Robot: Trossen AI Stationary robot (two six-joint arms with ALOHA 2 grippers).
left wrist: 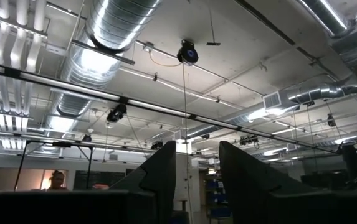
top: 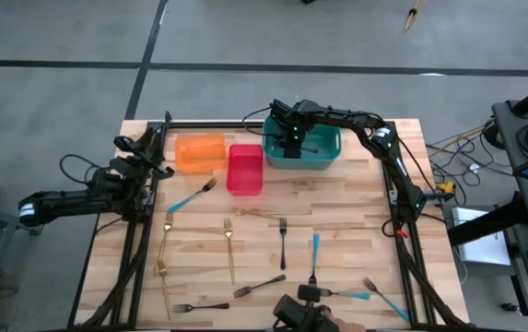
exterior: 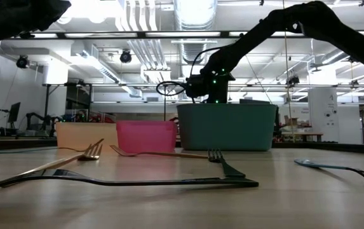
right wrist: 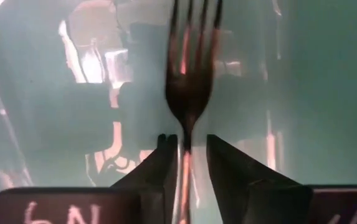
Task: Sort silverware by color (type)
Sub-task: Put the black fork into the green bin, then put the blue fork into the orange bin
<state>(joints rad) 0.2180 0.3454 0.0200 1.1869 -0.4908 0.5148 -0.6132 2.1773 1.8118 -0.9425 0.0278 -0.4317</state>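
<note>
From above, the right end effector (top: 290, 138) reaches into the teal bin (top: 326, 157) at upper centre; forks (top: 283, 242) lie scattered on the worktop (top: 356, 221) below. Its wrist view shows narrowly parted fingers (right wrist: 231, 174) flanking a dark fork (right wrist: 190, 93). The left end effector (top: 133, 148), at left, stands slightly parted.

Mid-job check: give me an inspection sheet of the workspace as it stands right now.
Surface: wooden table, forks scattered across its near half.
Job's things: dark fork between the right hand's fingers over the teal bin; gold forks, blue-handled forks and dark forks still unsorted.
Clutter: nothing seen.
Hands: right hand above the teal bin, fingers parted; left hand parked at the table's left edge, empty.
Cables: bundle right of the table.
Surroundings: orange bin, red bin.
</note>
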